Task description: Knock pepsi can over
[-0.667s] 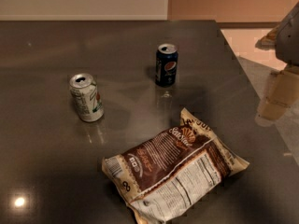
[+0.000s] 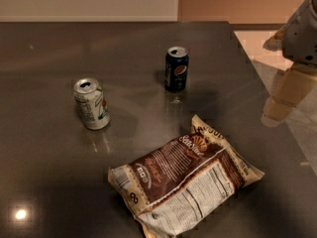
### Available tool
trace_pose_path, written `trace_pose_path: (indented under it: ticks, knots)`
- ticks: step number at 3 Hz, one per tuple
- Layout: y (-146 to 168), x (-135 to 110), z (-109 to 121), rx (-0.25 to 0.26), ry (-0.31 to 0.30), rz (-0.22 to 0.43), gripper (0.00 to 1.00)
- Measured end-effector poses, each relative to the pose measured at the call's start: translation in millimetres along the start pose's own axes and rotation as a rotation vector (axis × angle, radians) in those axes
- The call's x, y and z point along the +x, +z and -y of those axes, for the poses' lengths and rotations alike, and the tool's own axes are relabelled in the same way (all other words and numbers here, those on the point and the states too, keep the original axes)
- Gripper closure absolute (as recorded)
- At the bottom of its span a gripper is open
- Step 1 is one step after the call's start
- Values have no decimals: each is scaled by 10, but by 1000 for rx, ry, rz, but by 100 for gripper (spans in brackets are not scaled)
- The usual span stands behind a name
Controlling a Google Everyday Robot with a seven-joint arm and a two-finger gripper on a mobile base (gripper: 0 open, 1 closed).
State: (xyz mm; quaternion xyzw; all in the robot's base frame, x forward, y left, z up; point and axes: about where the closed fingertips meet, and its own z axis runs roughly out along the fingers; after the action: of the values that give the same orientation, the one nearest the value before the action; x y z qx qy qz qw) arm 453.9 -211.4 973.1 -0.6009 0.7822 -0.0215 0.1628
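Dark navy pepsi can [image 2: 176, 69] with its silver top stands upright mid-table on the glossy dark grey tabletop [image 2: 59, 48]. The pale gripper [image 2: 280, 105] hangs off the right edge, well apart; open or closed, can't tell.

End effector [image 2: 278, 108] at far right, shifted slightly left toward pepsi can [image 2: 177, 69].

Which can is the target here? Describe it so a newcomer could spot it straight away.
On the dark table, two cans stand behind a brown snack bag. The pepsi can is the farther, right-hand one, nearer the pincer hovering off the table's right edge. It is navy with a round logo; the other can is white and green.
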Motion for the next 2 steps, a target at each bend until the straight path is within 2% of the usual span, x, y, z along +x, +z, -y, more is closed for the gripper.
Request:
trace_pose_path:
  ticks: [1, 2]
  knots:
    - [266, -201, 225, -36, 18, 59, 0]
    - [515, -498, 428, -48, 12, 133, 0]
